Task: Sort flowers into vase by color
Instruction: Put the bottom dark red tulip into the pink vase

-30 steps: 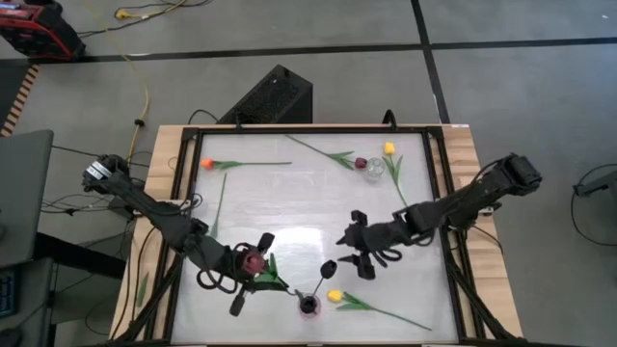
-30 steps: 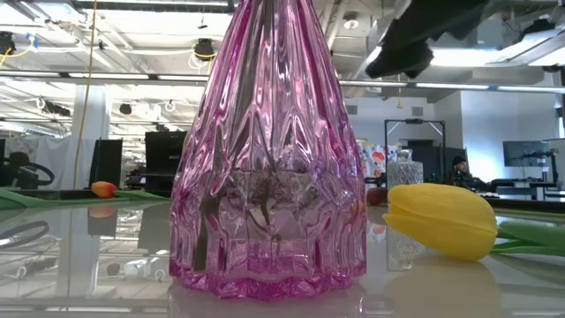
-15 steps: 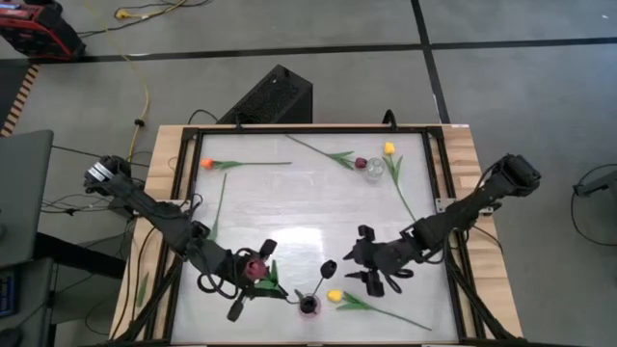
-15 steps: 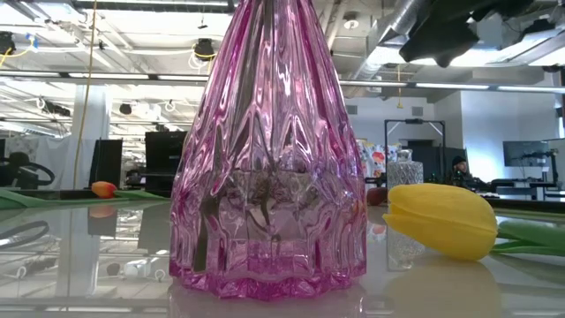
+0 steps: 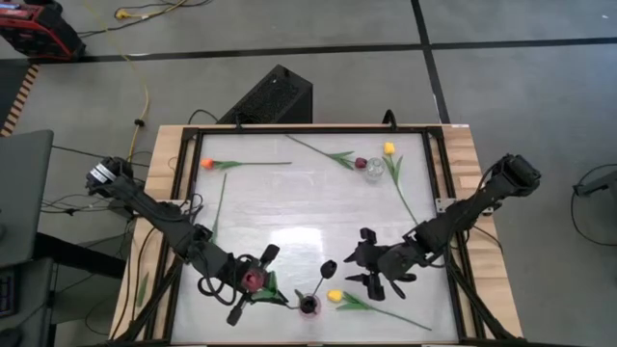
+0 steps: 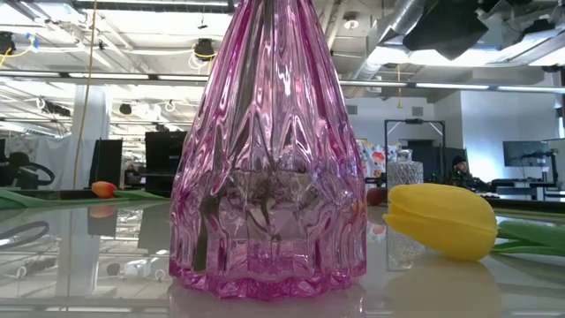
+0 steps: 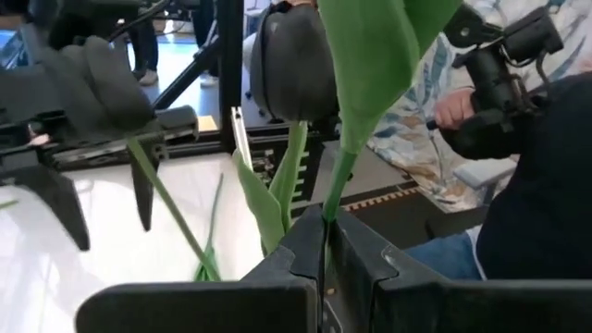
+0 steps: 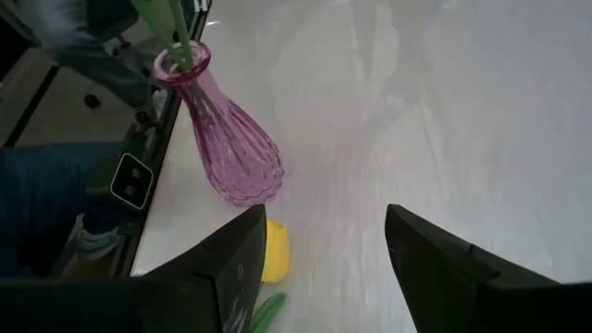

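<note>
**Right arm lining up on the yellow tulip beside the pink vase**

The right gripper (image 5: 371, 267) is hovering with its fingers (image 8: 421, 264) spread wide and empty, just at 2 o'clock of the yellow tulip (image 5: 335, 296) lying on the worktop (image 5: 308, 198). That tulip's head is resting close beside the pink vase (image 5: 308, 305), at the vase's 3 o'clock, with its stem running off toward 4 o'clock. A near-black tulip (image 5: 328, 267) is already standing in the vase, its head leaning toward 1 o'clock.

The left gripper (image 5: 253, 280) is sitting at 9 o'clock of the vase, its fingers (image 7: 351, 254) closed tightly on a green stem (image 7: 335, 190); a dark red tulip head (image 5: 254, 279) is showing at it in the high view.

To do this pick well, the right arm is probably best coming down over the stem just behind the yellow head, not over the head itself, since the head is lying nearly against the glass. The open fingers should be straddling the stem crosswise, so that closing does not roll it away. Care is needed on the vase side: a finger brushing the glass could tip it. The left arm is working close by, so the descent should be staying on the 3 o'clock side.

Elsewhere, an orange tulip (image 5: 206, 164) is lying near the worktop's 10 o'clock corner, and another yellow tulip (image 5: 389, 148) beside a clear vase (image 5: 373, 170) near 1 o'clock.
</note>
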